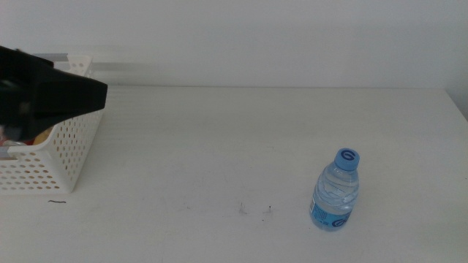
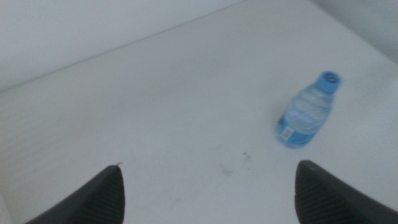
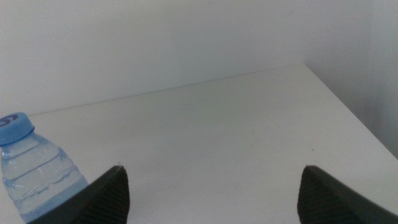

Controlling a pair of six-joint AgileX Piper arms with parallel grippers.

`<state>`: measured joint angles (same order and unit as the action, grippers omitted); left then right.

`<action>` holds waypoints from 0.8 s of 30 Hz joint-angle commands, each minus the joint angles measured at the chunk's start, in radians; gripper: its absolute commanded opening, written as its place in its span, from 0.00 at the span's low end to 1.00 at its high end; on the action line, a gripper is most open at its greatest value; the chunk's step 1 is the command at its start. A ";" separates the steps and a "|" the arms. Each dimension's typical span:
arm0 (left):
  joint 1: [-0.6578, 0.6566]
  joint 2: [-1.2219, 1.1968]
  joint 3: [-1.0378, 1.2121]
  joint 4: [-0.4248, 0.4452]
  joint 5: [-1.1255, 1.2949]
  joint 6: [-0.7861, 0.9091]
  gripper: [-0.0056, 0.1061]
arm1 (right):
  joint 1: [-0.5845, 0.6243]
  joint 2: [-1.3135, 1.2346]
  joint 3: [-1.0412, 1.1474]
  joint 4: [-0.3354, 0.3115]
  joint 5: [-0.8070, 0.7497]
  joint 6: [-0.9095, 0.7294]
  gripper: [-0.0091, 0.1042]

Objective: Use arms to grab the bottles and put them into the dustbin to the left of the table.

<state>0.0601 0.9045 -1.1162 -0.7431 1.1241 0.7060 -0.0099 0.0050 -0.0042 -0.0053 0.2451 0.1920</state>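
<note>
middle view: the left pincer, jaws spread and empty, hangs over the dustbin at the frame's left edge. the water bottle stands upright on the worktop, lower right. the right pincer is spread wide too

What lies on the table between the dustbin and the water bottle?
Only bare table with small dark specks, seen in the middle view between the dustbin and the water bottle.

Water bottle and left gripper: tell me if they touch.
Apart. The left wrist view shows bare table between the open left gripper and the water bottle.
</note>
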 commanded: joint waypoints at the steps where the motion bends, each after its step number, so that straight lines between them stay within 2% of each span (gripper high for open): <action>1: -0.002 -0.037 0.002 -0.029 0.010 0.004 0.89 | -0.006 -0.005 0.004 -0.010 -0.008 -0.007 0.88; 10: -0.005 -0.087 0.002 -0.017 0.002 0.000 0.89 | -0.006 -0.005 0.004 -0.010 -0.008 -0.007 0.88; 17: -0.158 -0.089 0.002 0.031 -0.070 0.000 0.89 | -0.006 -0.005 0.004 -0.010 -0.008 -0.007 0.88; 21: -0.191 -0.089 0.002 0.034 -0.111 0.000 0.89 | -0.006 -0.005 0.004 -0.114 -0.008 -0.091 0.88; 24: -0.191 -0.089 0.002 0.031 -0.111 -0.008 0.89 | -0.006 -0.005 0.004 -0.117 -0.008 -0.089 0.88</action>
<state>-0.1225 0.8212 -1.1162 -0.7114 1.0287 0.7067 -0.0099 0.0050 -0.0042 -0.0970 0.2451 0.1208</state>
